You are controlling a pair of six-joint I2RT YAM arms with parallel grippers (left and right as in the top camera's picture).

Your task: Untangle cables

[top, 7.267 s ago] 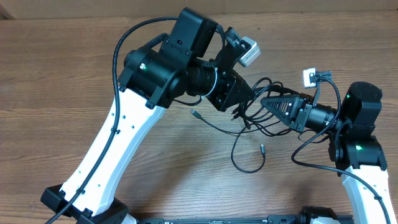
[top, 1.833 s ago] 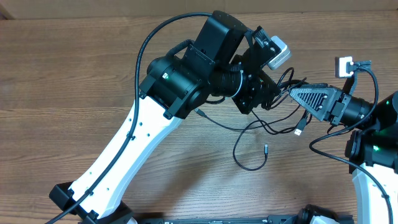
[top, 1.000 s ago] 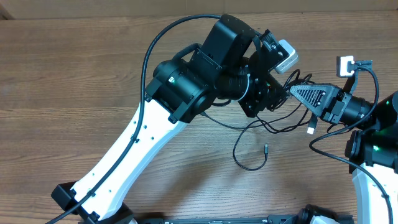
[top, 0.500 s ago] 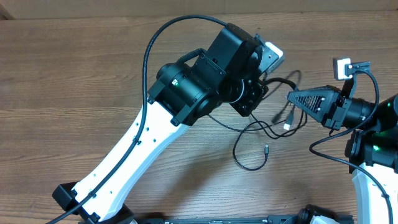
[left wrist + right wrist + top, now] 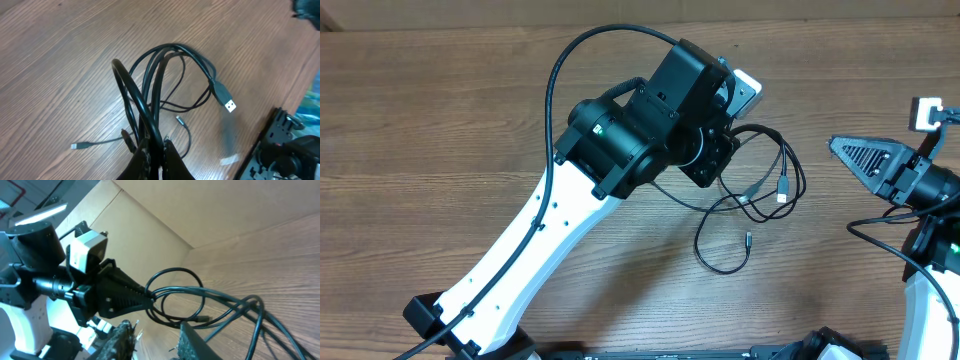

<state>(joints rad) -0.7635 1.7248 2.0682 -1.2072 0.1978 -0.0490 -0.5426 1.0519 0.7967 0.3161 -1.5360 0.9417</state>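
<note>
- The right fingers [image 5: 865, 160] are no longer pinching a strand next to the left fingers [image 5: 147, 157]. A moment ago they were; now they are standing apart and empty, and the right arm is pulling back to its own side, well clear of the bundle.
- The left fingers are staying clamped together on the cables [image 5: 192, 52]. The loops are fanning out just beyond their tips and hanging over the desk [image 5: 440, 120].
- The released strand is swinging free. Its USB plug [image 5: 227, 102] is dangling past the loops, on the side facing the right fingers.
- A thinner tail is trailing on the desk below the left fingers, ending in a small plug [image 5: 747, 238].
- To my eye one end is coming loose, but the loops are looking as knotted as ever, so most of the sorting is still waiting.
- The left arm is reaching out over the middle of the desk with its wrist bent down toward the bundle. The right arm is holding high and level, its fingers pointing back at the cables.
</note>
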